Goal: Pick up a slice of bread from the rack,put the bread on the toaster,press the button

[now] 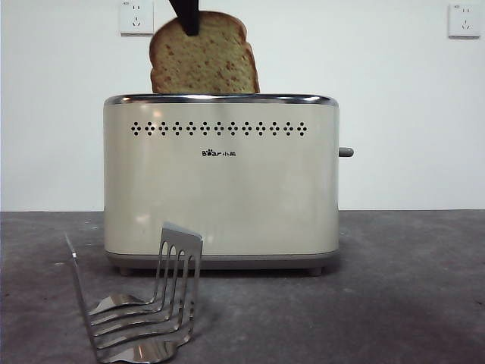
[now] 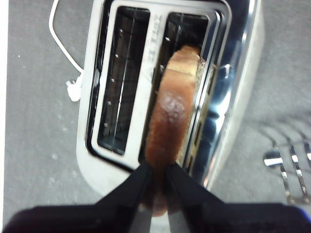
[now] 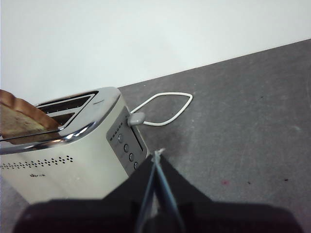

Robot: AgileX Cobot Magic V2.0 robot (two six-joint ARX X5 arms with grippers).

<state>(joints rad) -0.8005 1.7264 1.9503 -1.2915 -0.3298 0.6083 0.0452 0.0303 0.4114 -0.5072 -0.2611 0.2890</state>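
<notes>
The slice of bread [image 1: 203,61] stands upright with its lower part inside the toaster [image 1: 220,189], in the slot nearer the rack. My left gripper [image 1: 186,19] comes down from above, shut on the bread's top crust [image 2: 172,116]. The cream toaster's other slot [image 2: 119,82] holds nothing. The button [image 1: 345,152] is a grey lever on the toaster's right narrow side and sits high in its track [image 3: 136,118]. My right gripper [image 3: 156,158] hangs shut and holding nothing, apart from that side. The steel rack [image 1: 144,303] stands in front of the toaster with no bread in it.
A white power cable [image 3: 165,109] loops on the grey table behind the toaster, with its plug [image 2: 73,90] lying loose. Two white wall sockets [image 1: 136,17] [image 1: 464,20] sit high on the wall. Several round control knobs [image 3: 127,148] line the toaster's narrow side.
</notes>
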